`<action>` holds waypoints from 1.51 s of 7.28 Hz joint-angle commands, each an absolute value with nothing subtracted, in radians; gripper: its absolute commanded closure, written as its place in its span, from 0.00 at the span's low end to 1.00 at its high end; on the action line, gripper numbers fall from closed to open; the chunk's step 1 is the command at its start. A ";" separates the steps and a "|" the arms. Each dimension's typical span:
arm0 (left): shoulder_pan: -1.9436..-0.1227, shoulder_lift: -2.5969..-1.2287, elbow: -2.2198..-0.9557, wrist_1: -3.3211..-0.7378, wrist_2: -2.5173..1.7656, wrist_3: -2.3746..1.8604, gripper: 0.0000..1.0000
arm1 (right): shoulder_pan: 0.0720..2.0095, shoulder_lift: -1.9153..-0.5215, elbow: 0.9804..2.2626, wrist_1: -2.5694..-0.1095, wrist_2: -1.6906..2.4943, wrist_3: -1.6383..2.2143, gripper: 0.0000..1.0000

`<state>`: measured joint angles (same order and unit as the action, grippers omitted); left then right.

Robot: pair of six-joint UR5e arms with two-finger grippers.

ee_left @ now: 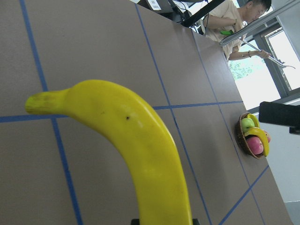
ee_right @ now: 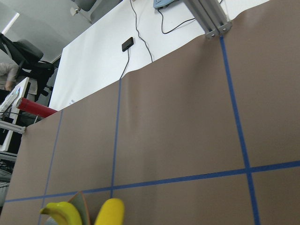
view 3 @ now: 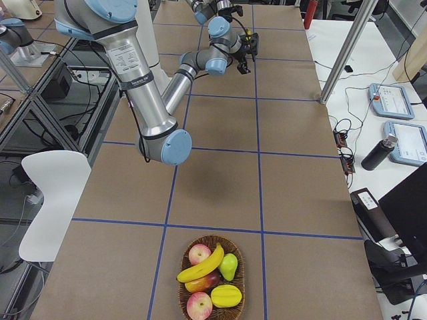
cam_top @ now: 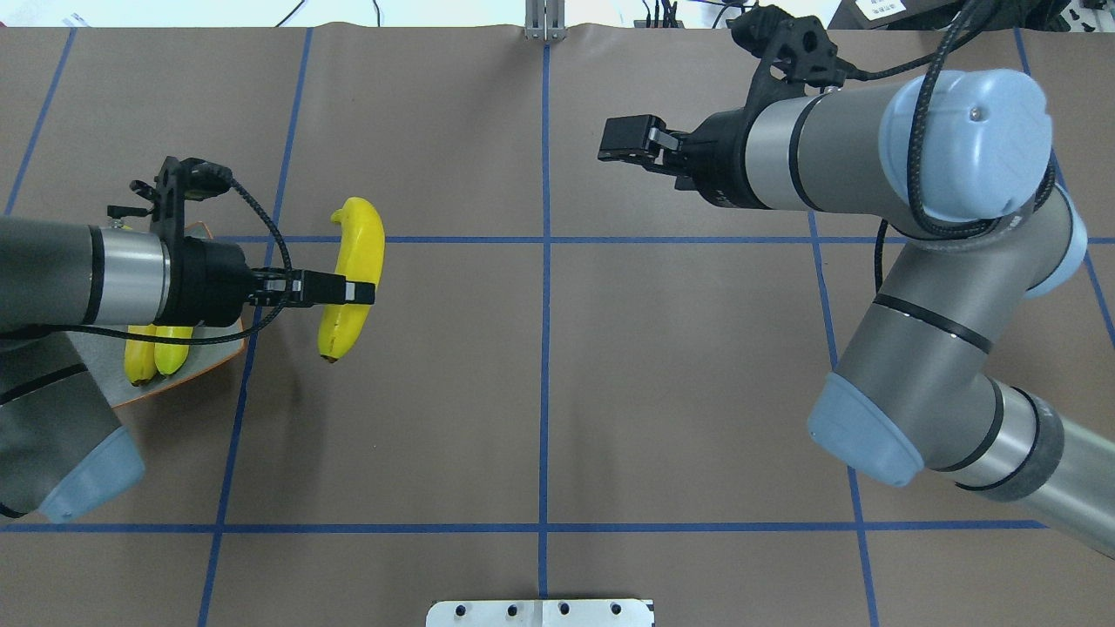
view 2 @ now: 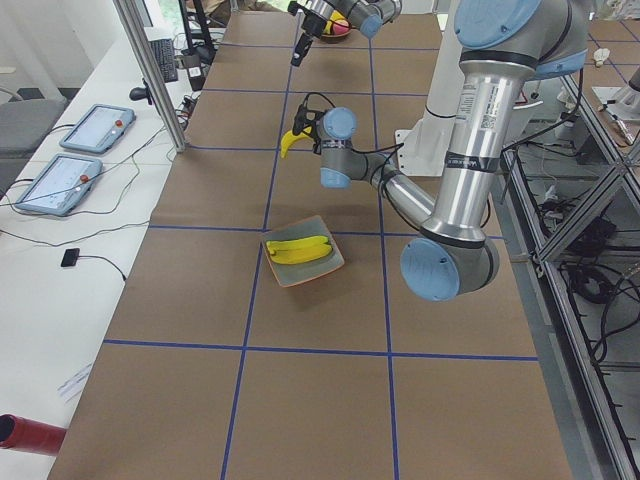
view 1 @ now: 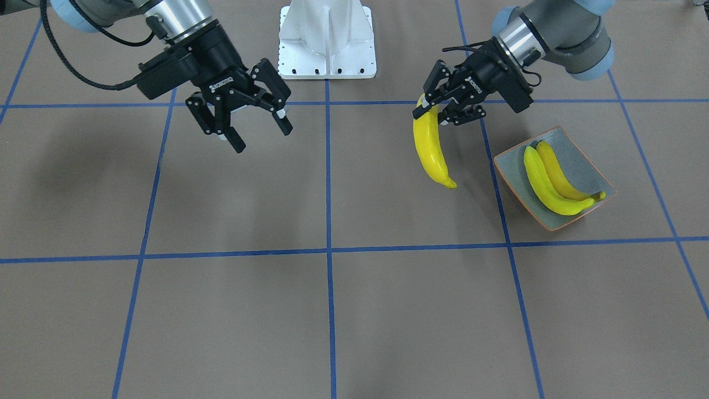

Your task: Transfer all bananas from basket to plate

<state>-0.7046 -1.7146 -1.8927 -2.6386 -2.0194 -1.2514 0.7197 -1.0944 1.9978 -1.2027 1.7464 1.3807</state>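
Observation:
My left gripper (view 1: 431, 113) is shut on a yellow banana (view 1: 431, 148) near the end away from its stem and holds it above the table, just beside the plate. It also shows in the overhead view (cam_top: 353, 261) and fills the left wrist view (ee_left: 140, 145). The grey plate with an orange rim (view 1: 588, 165) holds two bananas (view 1: 548, 185) side by side. My right gripper (view 1: 257, 130) is open and empty, raised over the table's other half. One banana (view 3: 200, 265) lies in the wicker basket (view 3: 212, 310) at the far right end of the table.
The basket also holds apples (view 3: 199, 253), a green pear (view 3: 229, 265) and a yellow fruit (view 3: 225, 295). The white pedestal base (view 1: 327, 41) stands between the arms. Blue tape lines grid the brown table. Tablets (view 2: 60, 170) lie on a side bench.

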 commanded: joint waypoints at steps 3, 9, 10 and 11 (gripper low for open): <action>-0.765 -1.511 -1.891 -2.552 -1.955 -0.967 1.00 | 0.909 -1.282 1.970 -1.301 1.854 1.050 0.00; -0.758 -1.474 -1.890 -2.318 -1.754 -0.666 0.01 | 1.202 -1.457 1.892 -1.290 2.078 0.580 0.00; -0.759 -1.470 -1.896 -2.319 -1.755 -0.661 0.00 | 1.248 -1.462 1.869 -1.290 2.115 0.510 0.00; -0.764 -1.476 -1.896 -2.321 -1.761 -0.644 0.00 | 1.303 -1.474 1.840 -1.290 2.158 0.421 0.00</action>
